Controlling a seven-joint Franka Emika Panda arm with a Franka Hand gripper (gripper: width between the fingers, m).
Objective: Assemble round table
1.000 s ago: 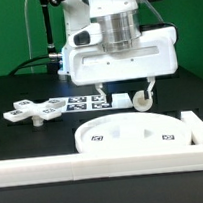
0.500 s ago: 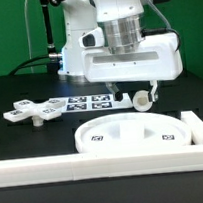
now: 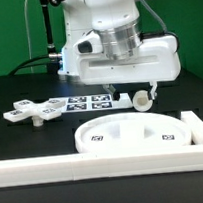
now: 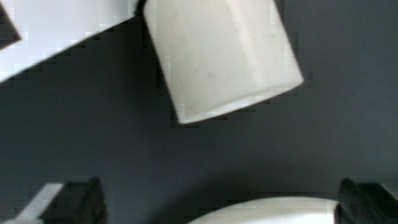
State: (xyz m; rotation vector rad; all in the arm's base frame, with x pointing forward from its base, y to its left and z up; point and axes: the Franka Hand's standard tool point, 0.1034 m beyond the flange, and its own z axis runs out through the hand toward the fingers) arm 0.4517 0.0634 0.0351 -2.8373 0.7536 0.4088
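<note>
Pincer spread wide, empty, hovering, cyl leg lying just beside, near round disc.

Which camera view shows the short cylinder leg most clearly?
The wrist view: the leg fills much of the picture, its side and one end plain against the dark tabletop. The exterior view shows the leg only small, just below the open claw.

Disc: near, toward the exterior view's right, just behind wall.
Base: exterior view's left, on table.
Leg: just beyond disc.
Gripper: over leg, fingers apart.
Marker board: centre, far.
</note>
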